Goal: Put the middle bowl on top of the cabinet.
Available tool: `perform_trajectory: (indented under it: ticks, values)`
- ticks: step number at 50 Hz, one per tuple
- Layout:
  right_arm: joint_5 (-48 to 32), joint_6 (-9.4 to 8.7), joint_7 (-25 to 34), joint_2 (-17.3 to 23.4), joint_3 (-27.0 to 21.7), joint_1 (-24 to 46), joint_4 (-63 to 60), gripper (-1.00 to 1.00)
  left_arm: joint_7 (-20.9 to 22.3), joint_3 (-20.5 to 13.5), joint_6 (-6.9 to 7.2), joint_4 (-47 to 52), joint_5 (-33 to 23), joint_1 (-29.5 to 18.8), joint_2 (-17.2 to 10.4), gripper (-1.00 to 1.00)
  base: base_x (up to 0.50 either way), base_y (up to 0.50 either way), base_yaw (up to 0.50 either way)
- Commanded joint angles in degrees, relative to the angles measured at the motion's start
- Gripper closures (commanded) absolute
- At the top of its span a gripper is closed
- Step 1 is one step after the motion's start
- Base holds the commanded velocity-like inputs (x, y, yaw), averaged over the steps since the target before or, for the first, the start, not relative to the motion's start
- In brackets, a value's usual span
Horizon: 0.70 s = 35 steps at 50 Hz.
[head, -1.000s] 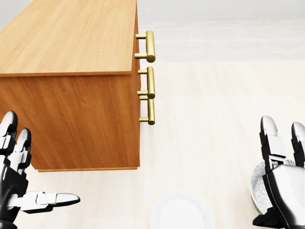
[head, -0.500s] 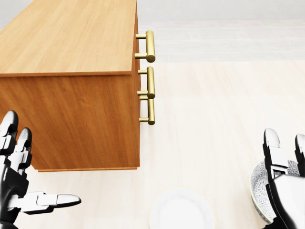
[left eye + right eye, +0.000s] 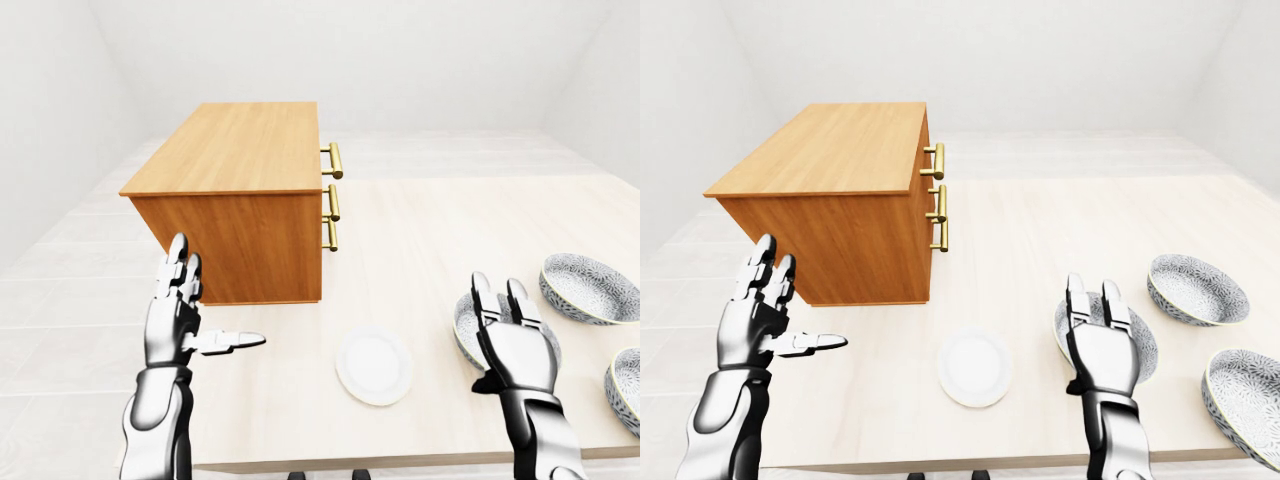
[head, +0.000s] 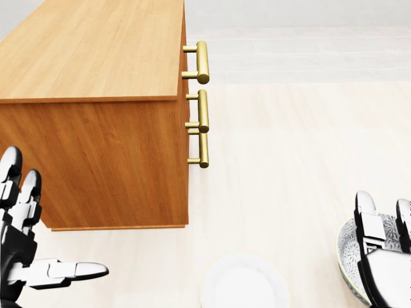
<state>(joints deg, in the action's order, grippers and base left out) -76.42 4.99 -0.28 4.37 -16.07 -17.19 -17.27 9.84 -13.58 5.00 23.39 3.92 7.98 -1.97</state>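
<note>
Lowered right hand point(image 3: 1098, 350) covers middle bowl point(image 3: 1140, 345) on pale table point(image 3: 420, 230).

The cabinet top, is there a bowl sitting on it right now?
No, the cabinet top is bare wood, and all three bowls sit on the table.

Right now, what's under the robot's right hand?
A patterned bowl sits under the right hand, whose open fingers hover over its near rim. The hand covers part of the bowl, so contact cannot be judged.
</note>
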Motion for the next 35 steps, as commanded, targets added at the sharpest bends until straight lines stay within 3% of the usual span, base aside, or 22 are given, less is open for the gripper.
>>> perform_trajectory:
  ticks: [1,19,27,35]
  values:
    - [0.1,-0.39,-2.4,0.6,0.7,0.4,4.6,-1.0,0.2,0.1,0.0,0.1,-0.1,0.4,0.2,-1.0,0.0,0.0,0.0]
    - [0.7,-1.41,-2.7,1.6,1.7,0.2,5.8,-1.0,-0.1,0.7,0.0,-0.3,-0.1,0.6,0.5,-1.0,0.0,0.0,0.0]
    - [2.0,-0.78,-5.6,2.0,1.9,0.5,9.1,-1.0,-0.2,0.9,0.0,-1.5,-0.5,0.1,0.3,-1.0,0.0,0.0,0.0]
    - [2.4,-0.79,-4.4,1.5,2.2,-1.0,7.1,-1.0,-0.3,1.0,0.0,-0.8,-0.6,0.2,0.3,-1.0,0.0,0.0,0.0]
